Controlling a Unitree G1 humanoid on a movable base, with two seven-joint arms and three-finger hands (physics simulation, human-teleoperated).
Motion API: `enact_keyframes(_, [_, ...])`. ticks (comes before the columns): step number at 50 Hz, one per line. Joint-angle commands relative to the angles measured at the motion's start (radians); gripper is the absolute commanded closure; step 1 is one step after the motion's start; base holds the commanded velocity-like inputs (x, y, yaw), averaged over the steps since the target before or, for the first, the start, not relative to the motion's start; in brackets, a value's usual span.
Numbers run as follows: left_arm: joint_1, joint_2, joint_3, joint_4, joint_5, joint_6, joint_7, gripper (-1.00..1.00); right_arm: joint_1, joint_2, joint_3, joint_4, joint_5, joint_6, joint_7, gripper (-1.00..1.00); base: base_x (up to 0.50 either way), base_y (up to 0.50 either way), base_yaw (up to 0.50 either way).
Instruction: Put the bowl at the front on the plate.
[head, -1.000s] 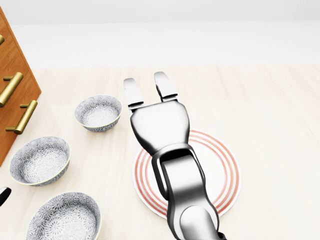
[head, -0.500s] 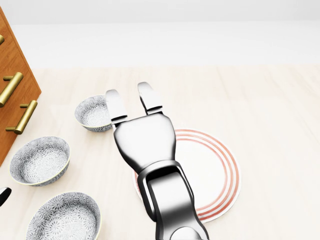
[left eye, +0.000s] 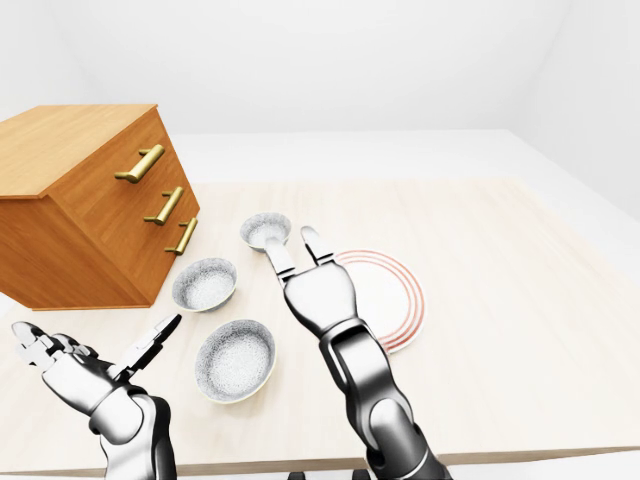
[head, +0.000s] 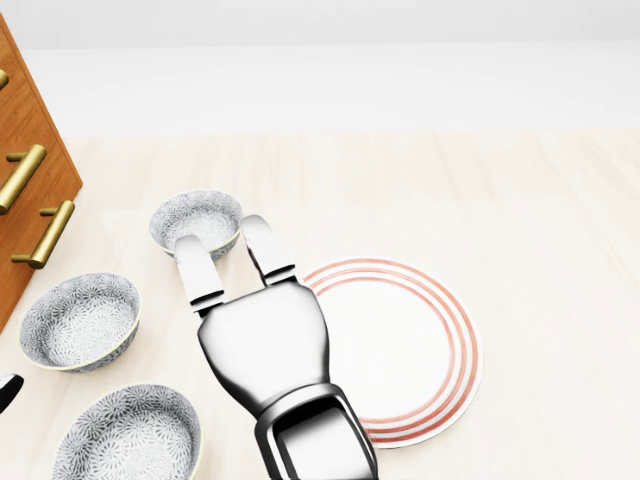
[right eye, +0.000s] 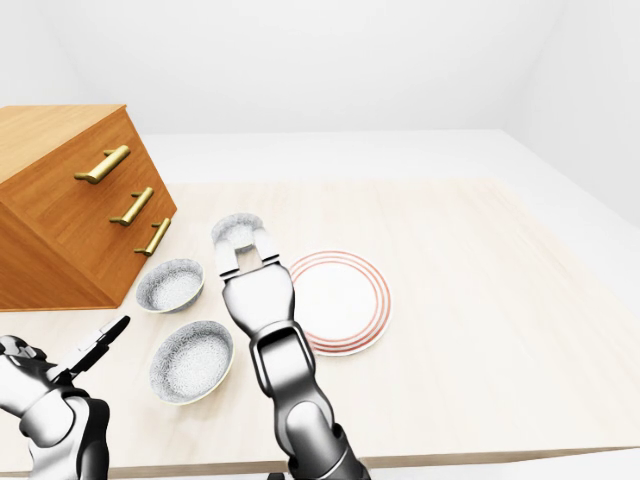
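Left-eye view
Top bowl: of three alike, the top bowl (left eye: 266, 229) is seen highest in the view. It is small and round, stands upright, and is patterned in fine grey on white inside and out.
Place: it is set on the table (left eye: 500, 330), just left of the plate (left eye: 398, 300) and apart from it.
Other bowls: a middle bowl (left eye: 204, 284) and a lowest bowl (left eye: 235, 359) are seen below and to the left.
Left hand: the left hand (left eye: 85, 375) is held low at the left, spread wide and empty.

Head view
Right hand: the right hand (head: 265, 345) is stretched out flat with two fingers (head: 262, 245) straight and slightly parted; nothing is held.
Contact: one fingertip is seen over the top bowl's lower rim. Whether it touches cannot be told.
Plate: it is white with red rings, and its left edge is covered by the palm.

Right-eye view
Surface: pale wood grain is shown on the table.
Chest: a wooden chest (right eye: 60, 200) with brass handles (right eye: 101, 164) is set at the left.
Room: plain white walls (right eye: 330, 60) are seen beyond.
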Motion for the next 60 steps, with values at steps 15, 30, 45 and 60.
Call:
enact_keyframes(15, [0.002,0.000,0.001,-0.007,0.001,0.007,0.000,-1.00,0.175,-0.089,0.212,-0.082,0.010,0.000,-0.013,-1.00,0.00,0.00,0.00])
enact_keyframes(30, [0.001,0.000,0.000,-0.007,0.003,0.006,0.000,-1.00,0.200,-0.111,0.250,-0.068,0.028,0.000,-0.032,-1.00,0.00,0.00,0.00])
enact_keyframes(45, [-0.002,0.001,-0.001,0.005,0.003,-0.002,0.000,-1.00,0.179,-0.118,0.141,-0.070,0.051,0.000,-0.097,-1.00,0.00,0.00,0.00])
enact_keyframes(60, [-0.002,0.002,-0.001,0.005,0.003,-0.002,0.000,-1.00,0.179,-0.117,0.140,-0.070,0.050,0.000,-0.097,-1.00,0.00,0.00,0.00])
